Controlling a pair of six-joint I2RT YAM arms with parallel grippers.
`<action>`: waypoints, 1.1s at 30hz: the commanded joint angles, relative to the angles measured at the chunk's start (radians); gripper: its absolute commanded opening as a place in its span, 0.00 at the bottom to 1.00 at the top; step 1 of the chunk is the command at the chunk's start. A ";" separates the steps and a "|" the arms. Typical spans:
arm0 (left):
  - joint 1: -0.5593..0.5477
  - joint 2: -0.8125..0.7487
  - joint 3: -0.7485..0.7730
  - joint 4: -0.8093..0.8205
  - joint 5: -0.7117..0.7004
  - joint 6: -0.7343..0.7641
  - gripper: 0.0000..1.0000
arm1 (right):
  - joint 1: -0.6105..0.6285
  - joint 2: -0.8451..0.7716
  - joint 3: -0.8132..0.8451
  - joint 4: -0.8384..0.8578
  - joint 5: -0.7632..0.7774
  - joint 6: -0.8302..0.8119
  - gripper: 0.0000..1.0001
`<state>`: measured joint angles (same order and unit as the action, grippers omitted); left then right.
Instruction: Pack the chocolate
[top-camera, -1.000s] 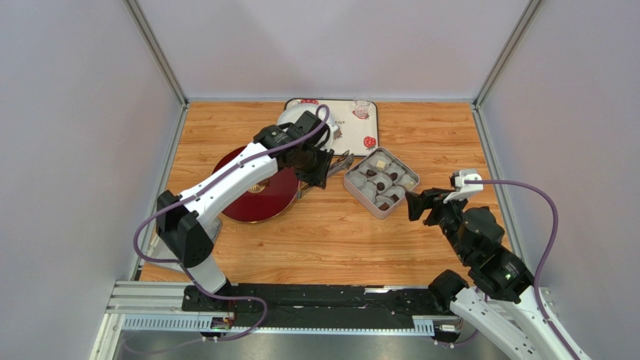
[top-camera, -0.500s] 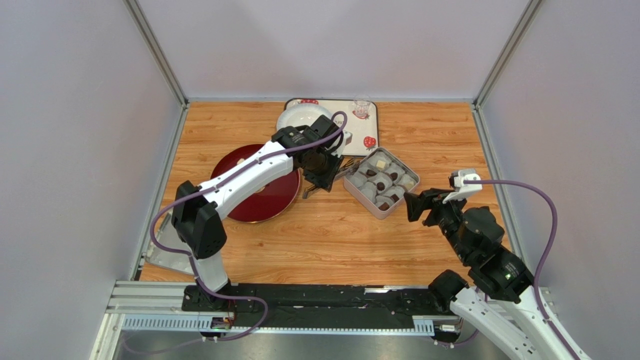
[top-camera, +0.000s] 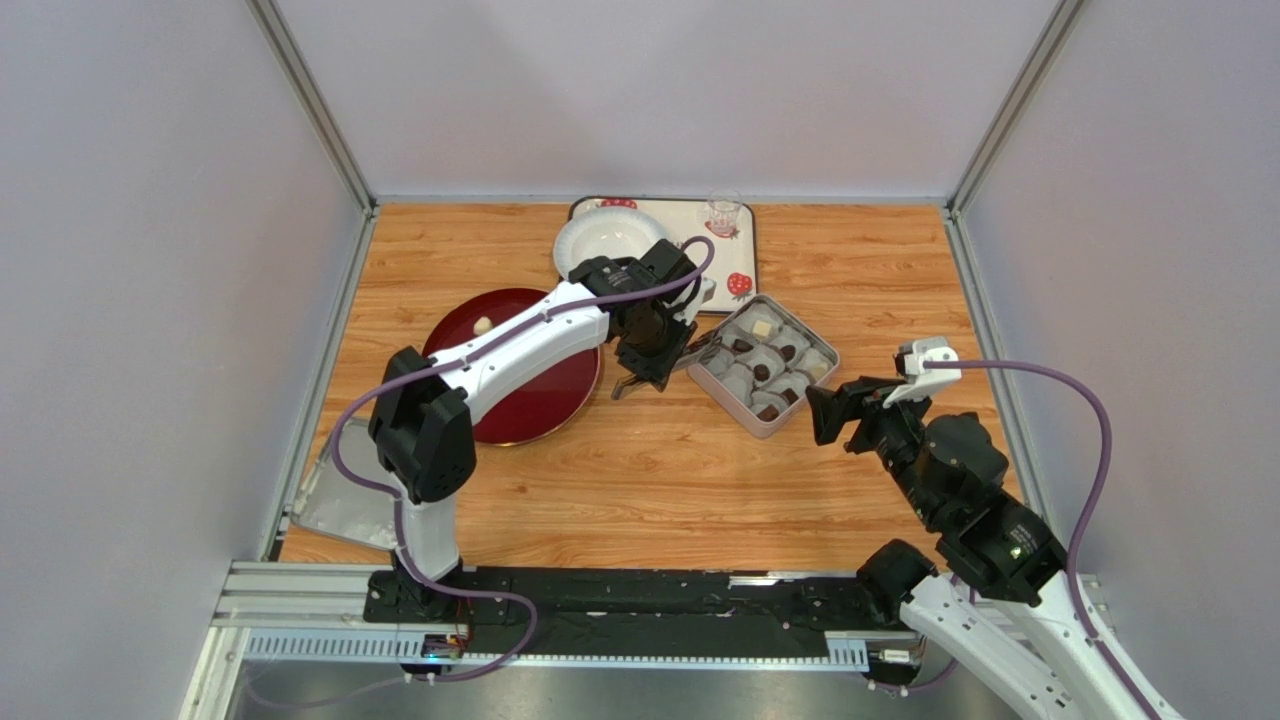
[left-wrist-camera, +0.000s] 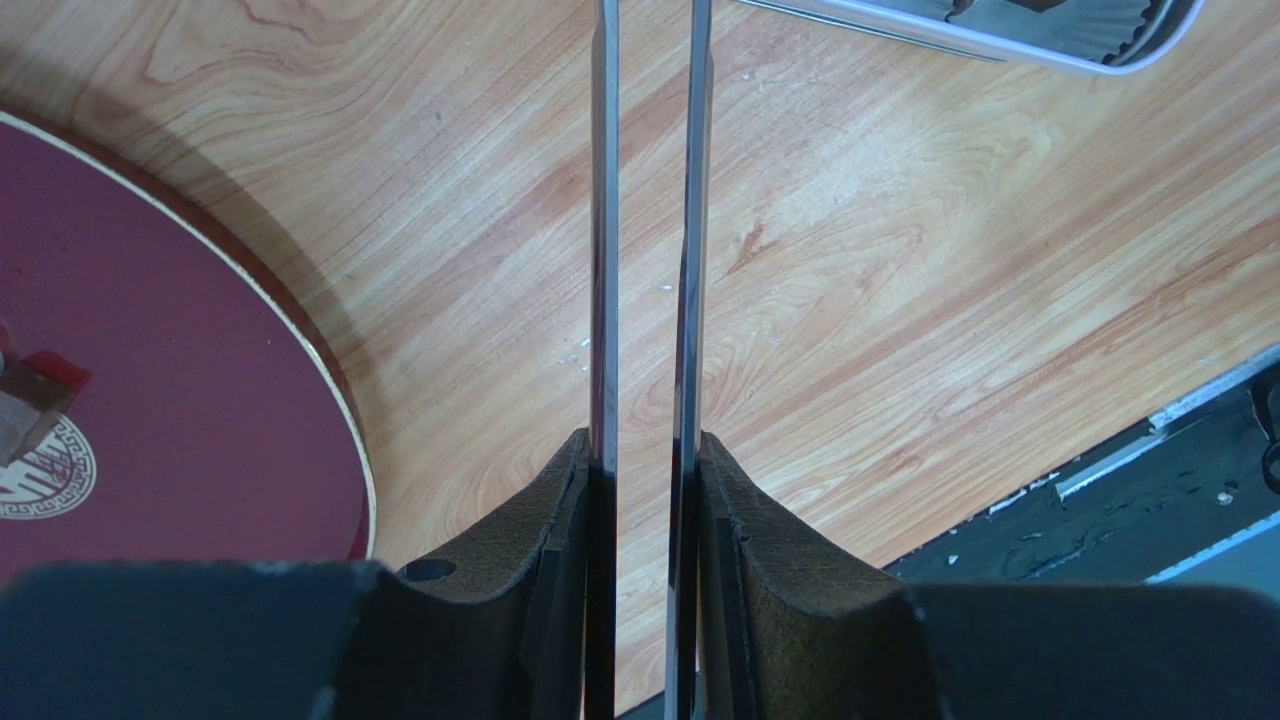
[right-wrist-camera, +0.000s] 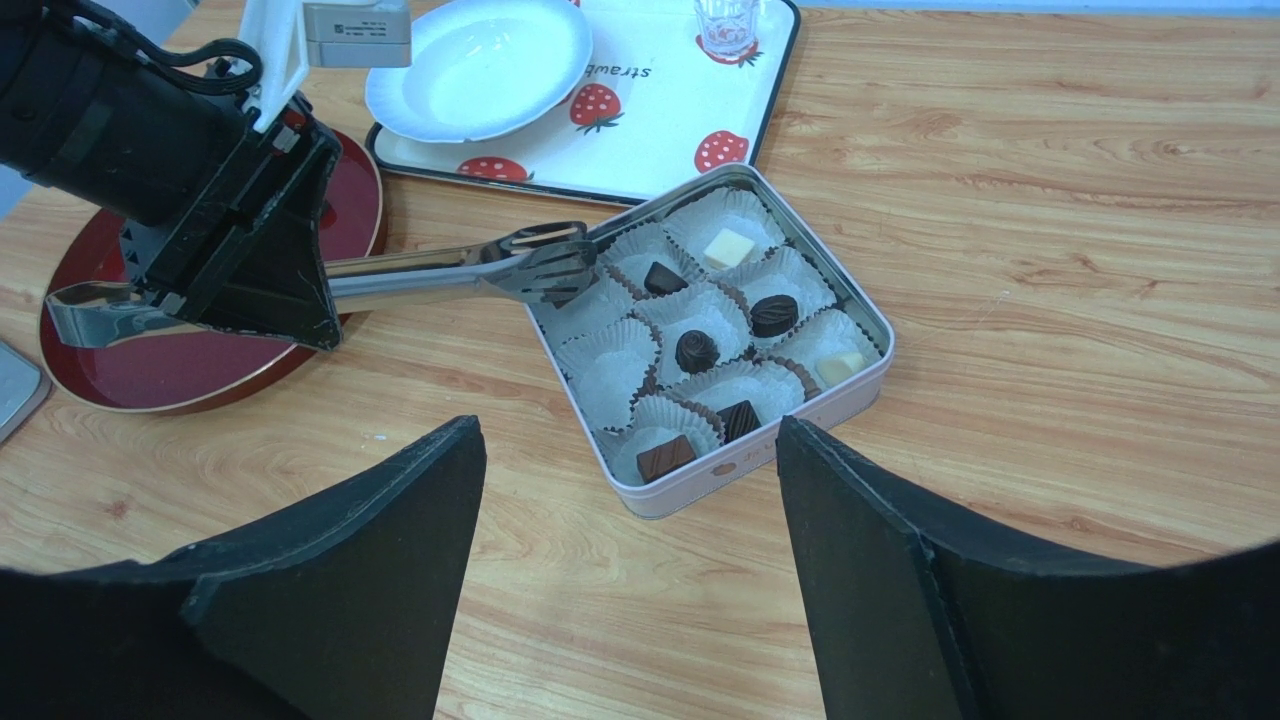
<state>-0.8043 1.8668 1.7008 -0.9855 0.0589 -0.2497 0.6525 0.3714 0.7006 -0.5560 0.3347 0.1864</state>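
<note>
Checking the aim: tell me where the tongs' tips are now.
In the right wrist view the tongs, held by the left tool, have their tips at the left corner of the square tin.

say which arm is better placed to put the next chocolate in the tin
Left: the left gripper holds the tongs, tips at the tin rim; the right gripper hovers open, empty.

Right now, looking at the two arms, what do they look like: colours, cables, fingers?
Both the left arm and right arm have white links with black joints. A purple cable loops along each. The left gripper and right gripper are black, with two wedge-shaped fingers; the left's pads look textured.
</note>
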 joint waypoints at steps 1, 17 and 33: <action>-0.006 0.023 0.078 -0.002 0.012 0.047 0.32 | 0.004 0.001 0.005 0.041 0.007 -0.015 0.76; -0.010 0.032 0.089 -0.053 0.016 0.043 0.36 | 0.018 -0.012 -0.006 0.059 0.012 -0.016 0.76; -0.013 0.048 0.160 -0.081 0.009 0.024 0.43 | 0.022 -0.032 -0.007 0.064 0.015 -0.016 0.77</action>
<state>-0.8101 1.9213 1.7954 -1.0603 0.0700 -0.2253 0.6674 0.3531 0.7002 -0.5388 0.3389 0.1856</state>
